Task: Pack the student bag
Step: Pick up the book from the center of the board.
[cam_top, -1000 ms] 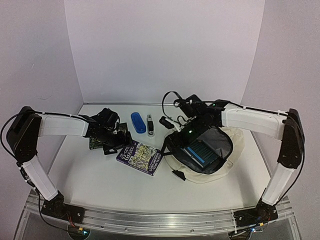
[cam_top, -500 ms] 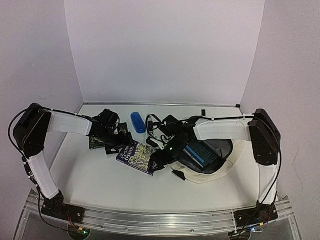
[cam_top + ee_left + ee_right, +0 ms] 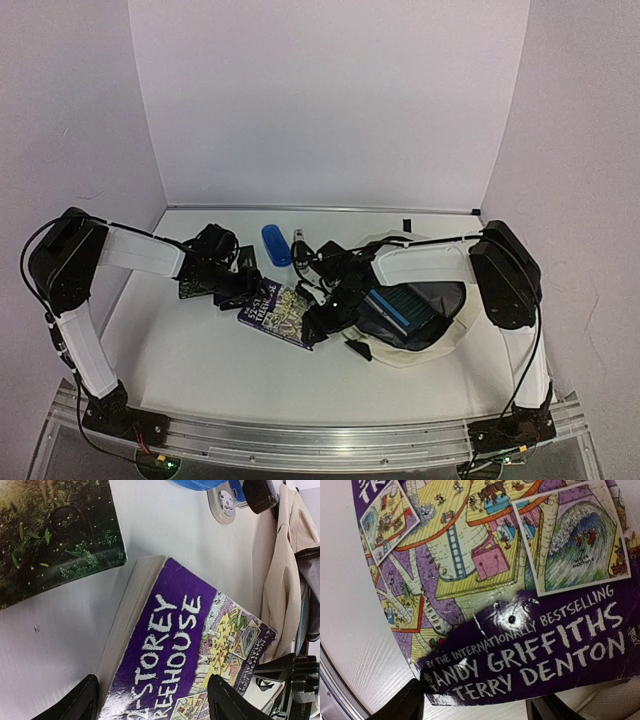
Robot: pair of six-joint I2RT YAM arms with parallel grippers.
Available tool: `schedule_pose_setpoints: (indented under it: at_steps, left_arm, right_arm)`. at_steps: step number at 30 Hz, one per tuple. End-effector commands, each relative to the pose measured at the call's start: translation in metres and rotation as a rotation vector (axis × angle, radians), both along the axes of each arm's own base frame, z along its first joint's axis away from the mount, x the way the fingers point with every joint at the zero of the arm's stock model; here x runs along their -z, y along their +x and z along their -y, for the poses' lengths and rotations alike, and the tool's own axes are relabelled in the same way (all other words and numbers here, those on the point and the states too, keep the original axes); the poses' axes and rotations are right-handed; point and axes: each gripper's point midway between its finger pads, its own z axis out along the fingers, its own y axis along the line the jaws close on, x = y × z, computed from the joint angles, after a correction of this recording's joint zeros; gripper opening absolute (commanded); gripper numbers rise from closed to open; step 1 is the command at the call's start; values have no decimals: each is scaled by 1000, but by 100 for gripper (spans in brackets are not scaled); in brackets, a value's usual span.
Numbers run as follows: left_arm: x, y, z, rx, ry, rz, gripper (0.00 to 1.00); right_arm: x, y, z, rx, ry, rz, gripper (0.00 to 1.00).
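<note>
With jaws apart at opposite ends of the book (image 3: 281, 313), the left gripper (image 3: 152, 702) and right gripper (image 3: 475, 705) could buckle it by closing unevenly.

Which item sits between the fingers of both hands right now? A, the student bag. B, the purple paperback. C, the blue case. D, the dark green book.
B: the purple paperback fills both wrist views, its cover lying between the fingers of the left hand and the right hand.
</note>
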Motion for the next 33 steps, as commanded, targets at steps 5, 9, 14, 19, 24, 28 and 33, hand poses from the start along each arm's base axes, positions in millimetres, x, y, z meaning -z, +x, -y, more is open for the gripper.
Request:
schedule_pose_setpoints:
  at_steps: [5,9,14,19,24,28,33]
  left_arm:
    - [-76,-39,62,170,-187,148,51]
    - [-89,-45,72,195,-251,166,40]
    - [-81,-46,82,223,-295,148,37]
    - [-57,-45,84,219,-267,93,39]
    - [-48,-43,77,198,-217,79,24]
    - [-48,-41,65,170,-184,78,12]
    - [-54,-45,62,187,-216,80,1]
  right_arm:
    - [1,10,-12,-27,32,30,66]
    - [-3,8,-13,-38,43,31,65]
    - [-4,6,-12,-50,46,30,65]
    - [-4,6,-12,-55,44,33,65]
    - [-8,6,-13,-59,52,38,65]
    - [-13,8,-14,-61,60,47,65]
    - [-23,10,-16,-72,73,69,65]
